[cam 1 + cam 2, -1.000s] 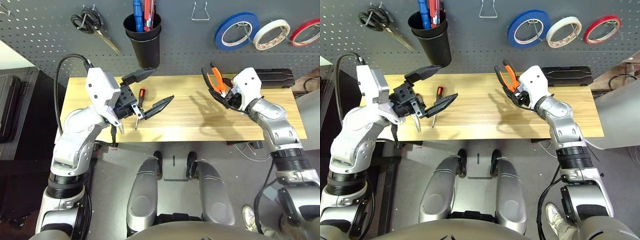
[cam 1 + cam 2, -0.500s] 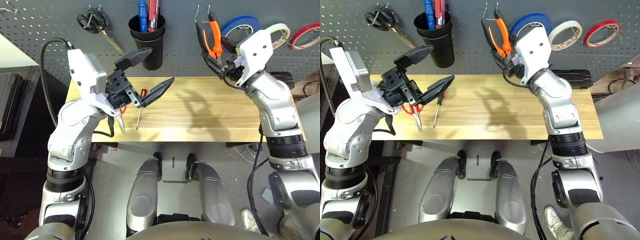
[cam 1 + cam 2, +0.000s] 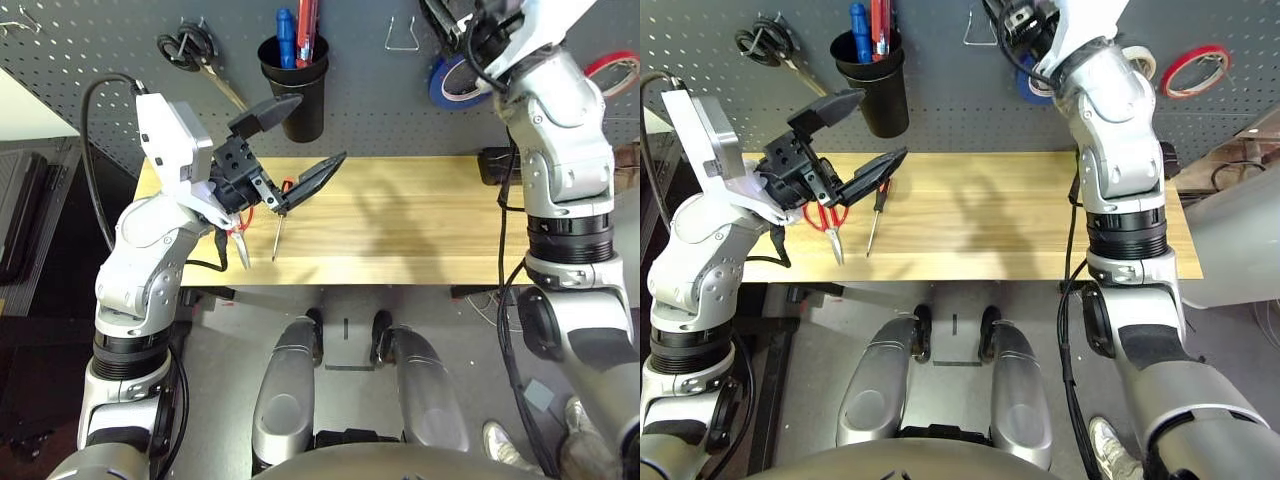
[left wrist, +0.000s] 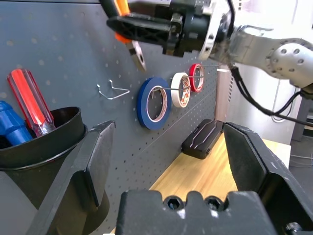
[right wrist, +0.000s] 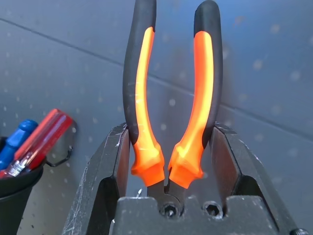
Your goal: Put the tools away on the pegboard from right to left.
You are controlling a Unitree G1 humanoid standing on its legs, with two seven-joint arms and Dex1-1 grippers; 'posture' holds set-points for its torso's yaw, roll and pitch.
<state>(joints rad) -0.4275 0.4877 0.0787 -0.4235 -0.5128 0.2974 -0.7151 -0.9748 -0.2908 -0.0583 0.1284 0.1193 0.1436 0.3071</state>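
Right wrist view: black cup (image 5: 14, 188) beside pliers (image 5: 171, 98)

The right gripper (image 5: 166, 161) has climbed steeply — a second ago it hung just above the right part of the wooden table (image 3: 420, 225), and now it is high against the pegboard (image 3: 360, 90), above the blue tape roll (image 3: 450, 82). The orange-and-black-handled pliers (image 5: 168, 103) went up with it (handles pointing away from the wrist, clamped between the fingers) — now close to the thin metal hook (image 4: 113, 91).
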